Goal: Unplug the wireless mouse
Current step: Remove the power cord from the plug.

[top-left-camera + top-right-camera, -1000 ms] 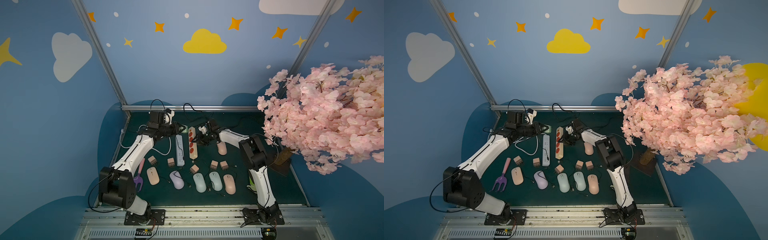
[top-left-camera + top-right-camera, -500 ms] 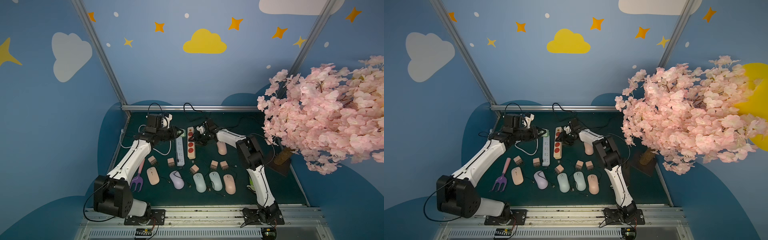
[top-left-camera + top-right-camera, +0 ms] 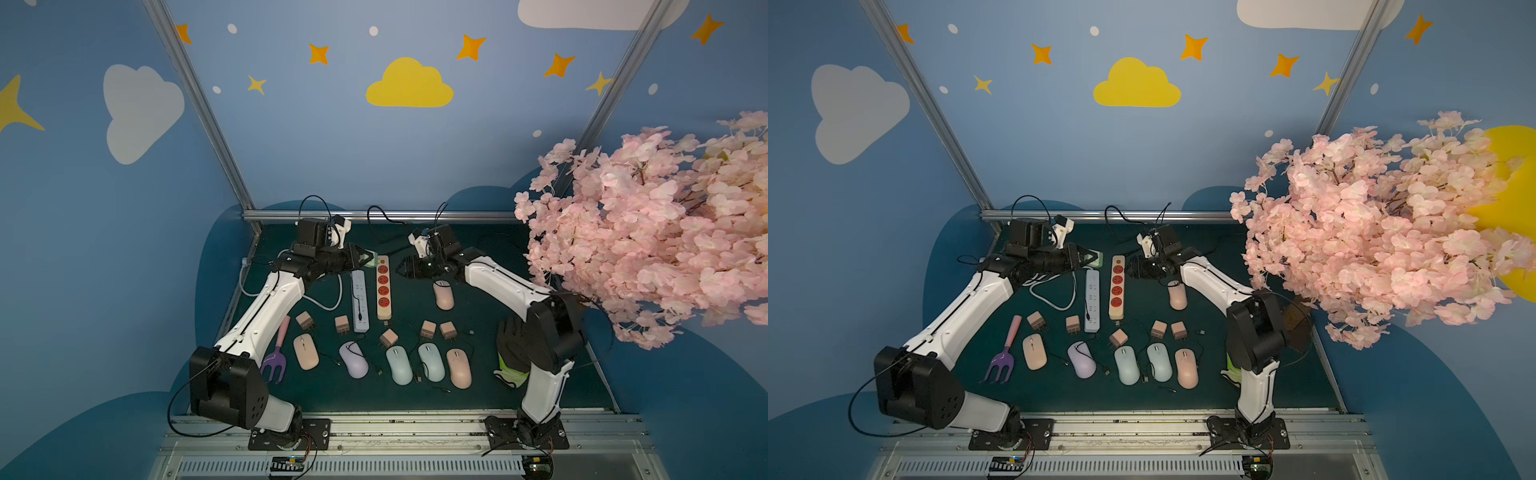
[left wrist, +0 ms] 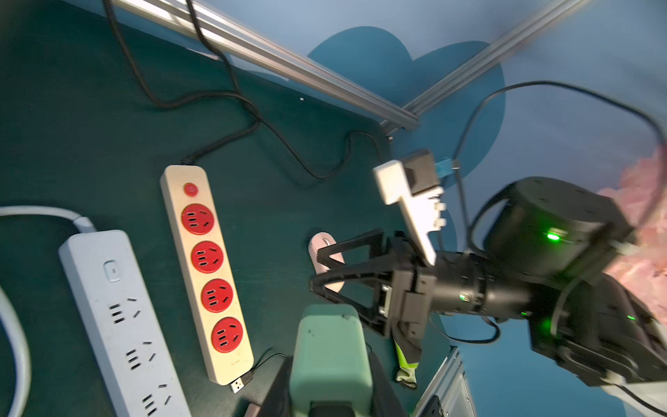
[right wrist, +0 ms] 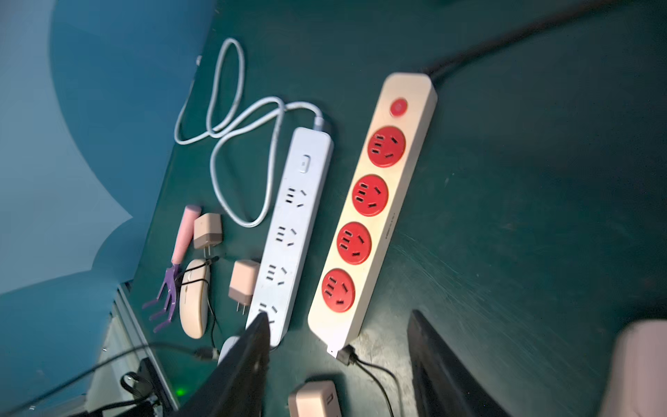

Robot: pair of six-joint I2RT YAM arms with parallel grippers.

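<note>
Right gripper [image 3: 401, 268] hovers with jaws well apart and empty, just beside the far end of the long beige plastic power strip with four red sockets [image 3: 383, 286]. Left gripper [image 3: 368, 260], on the strip's other side, is clamped on a mint-green rounded plastic block [image 4: 330, 353]. Pink oval plastic wireless mouse [image 3: 443, 294] lies just beside the right gripper. Small black USB plug [image 4: 246, 379] lies at the strip's near end

place: staged robot lab booth | shows: painted cloud walls [image 3: 409, 85], aluminium frame [image 3: 203, 108], bolted arm bases [image 3: 291, 434]
</note>
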